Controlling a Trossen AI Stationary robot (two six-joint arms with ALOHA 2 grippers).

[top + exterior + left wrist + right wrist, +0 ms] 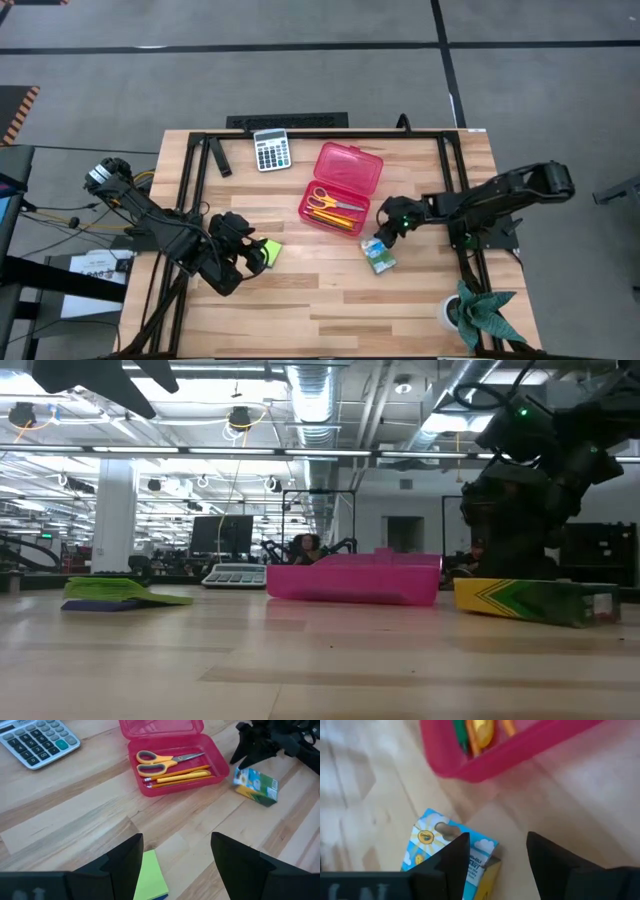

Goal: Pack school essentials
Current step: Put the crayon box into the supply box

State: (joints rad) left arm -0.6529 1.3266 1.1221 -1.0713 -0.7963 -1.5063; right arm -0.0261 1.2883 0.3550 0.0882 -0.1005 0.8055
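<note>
The open pink case (340,187) holds yellow-handled scissors (160,762), orange and yellow pencils (182,776) and a dark green pen (461,735). A lime-green sticky-note pad (152,880) lies flat on the table left of the case. My left gripper (175,855) hangs open over its far end. A green-blue carton (440,852) lies flat right of the case's near corner. My right gripper (495,850) is open close above the carton's far end, one finger over the carton and the other over bare wood. My right gripper comes slanting down from the table's right. One finger (457,855) stands over the carton's far end (435,832). I cannot tell whether it touches the carton, which lies flat on the table.
A grey-white calculator (271,150) lies at the far edge, left of the case. A green plant-like thing (485,312) sits at the near right corner. Black frame rails (455,170) run along the table's sides. Bare wood lies near the front between the two arms.
</note>
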